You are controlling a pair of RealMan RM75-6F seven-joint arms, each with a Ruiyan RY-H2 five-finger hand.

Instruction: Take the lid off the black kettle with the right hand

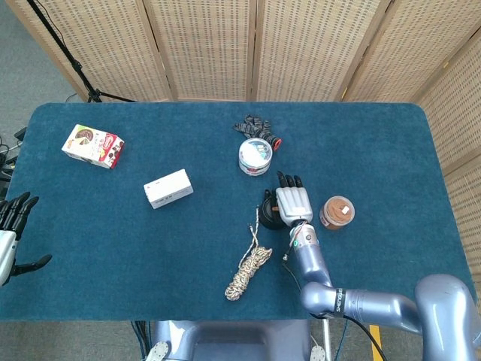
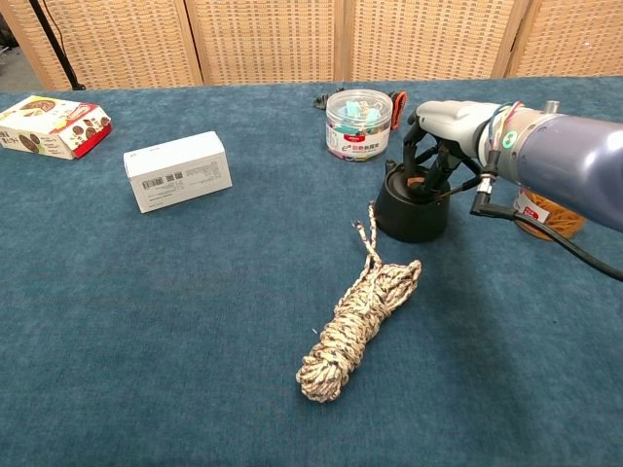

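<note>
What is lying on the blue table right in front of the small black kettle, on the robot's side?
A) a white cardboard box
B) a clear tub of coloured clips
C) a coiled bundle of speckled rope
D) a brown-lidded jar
C: the coiled bundle of speckled rope lies on the near side of the small black kettle, its loose end reaching toward the kettle's base, while the right hand hovers over the kettle's top.
</note>
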